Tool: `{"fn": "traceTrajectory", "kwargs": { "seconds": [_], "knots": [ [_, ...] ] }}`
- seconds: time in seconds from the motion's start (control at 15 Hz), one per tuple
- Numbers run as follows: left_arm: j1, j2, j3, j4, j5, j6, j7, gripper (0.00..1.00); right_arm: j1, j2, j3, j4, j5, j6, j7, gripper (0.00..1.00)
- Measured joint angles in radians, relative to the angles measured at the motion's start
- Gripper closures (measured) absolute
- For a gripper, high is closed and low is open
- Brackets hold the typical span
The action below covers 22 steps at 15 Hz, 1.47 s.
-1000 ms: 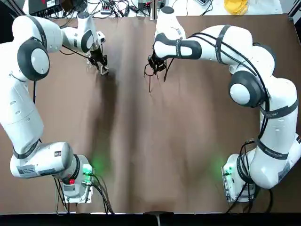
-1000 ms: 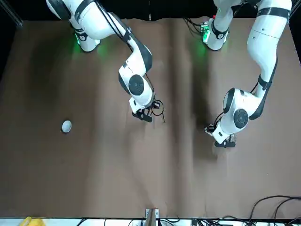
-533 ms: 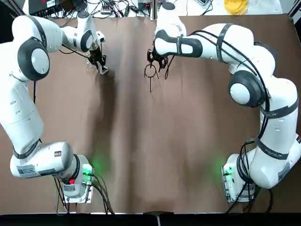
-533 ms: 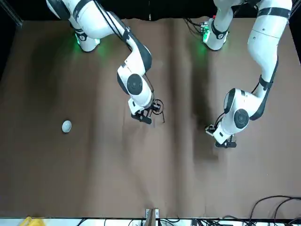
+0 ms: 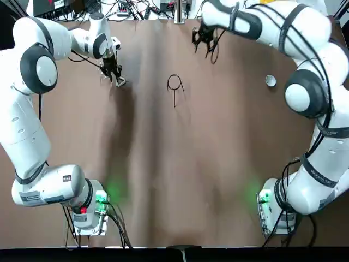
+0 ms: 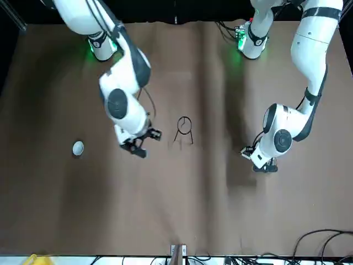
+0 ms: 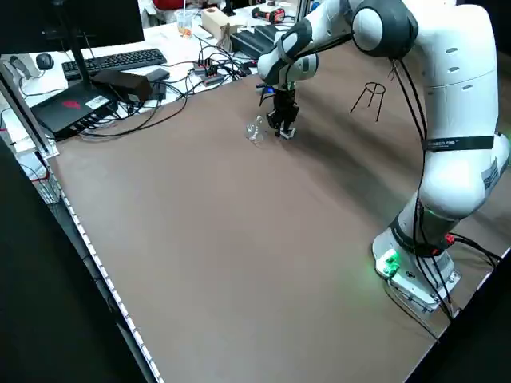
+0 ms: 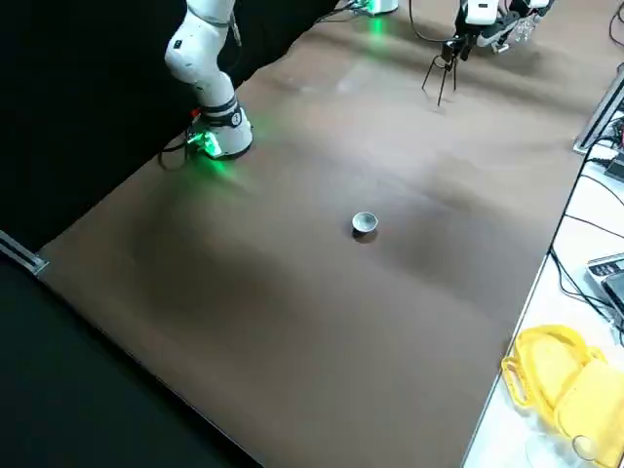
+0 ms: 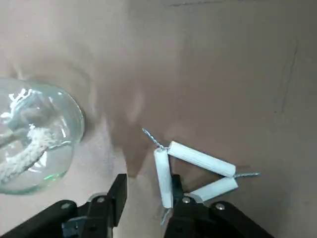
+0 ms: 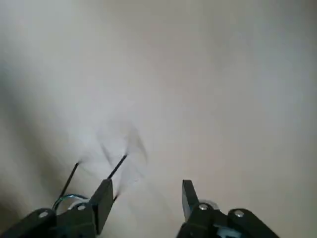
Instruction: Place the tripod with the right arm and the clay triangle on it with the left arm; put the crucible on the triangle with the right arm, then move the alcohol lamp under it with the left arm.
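Top view: the tripod (image 5: 174, 89) stands mid-table, free of the right gripper (image 5: 206, 42) — light, stiff wire, easily tipped.

Left wrist view: the left gripper's (image 9: 151, 181) fingers are parted over the clay triangle (image 9: 202, 160) beside the alcohol lamp (image 9: 37, 136); brittle sleeves — pinch one gently.

Right wrist view: fingers apart, empty.

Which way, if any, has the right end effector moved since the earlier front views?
Yes: the right end effector has moved away from the tripod, toward the cup.
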Motion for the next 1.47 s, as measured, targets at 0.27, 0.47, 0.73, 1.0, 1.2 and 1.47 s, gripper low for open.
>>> {"fn": "traceTrajectory", "kwargs": {
  "seconds": [0.27, 0.47, 0.73, 1.0, 1.2, 1.47],
  "knots": [
    [-0.007, 0.003, 0.0, 0.0, 0.0, 0.0, -0.01, 0.59, -0.111, -0.072, -0.002, 0.001, -0.012, -0.065, -0.149, 0.35],
    [-0.012, 0.008, 0.0, 0.0, 0.0, 0.0, -0.019, 0.6, -0.206, -0.132, -0.003, 0.001, -0.03, -0.149, -0.32, 0.34],
    [-0.016, 0.015, 0.0, 0.0, 0.0, 0.0, -0.033, 0.67, -0.331, -0.196, -0.004, 0.0, -0.079, -0.199, -0.544, 0.3],
    [-0.024, 0.016, 0.0, 0.003, 0.0, 0.001, -0.083, 0.83, -0.491, -0.286, -0.005, -0.022, -0.085, -0.239, -0.793, 0.29],
    [-0.024, 0.016, 0.0, 0.006, 0.0, 0.001, -0.093, 0.87, -0.573, -0.311, -0.005, -0.038, -0.086, -0.277, -0.922, 0.26],
    [-0.017, 0.012, 0.001, 0.039, 0.0, 0.0, -0.097, 0.87, -0.654, -0.354, -0.005, -0.11, -0.087, -0.27, -1.013, 0.11]
  ]
}}
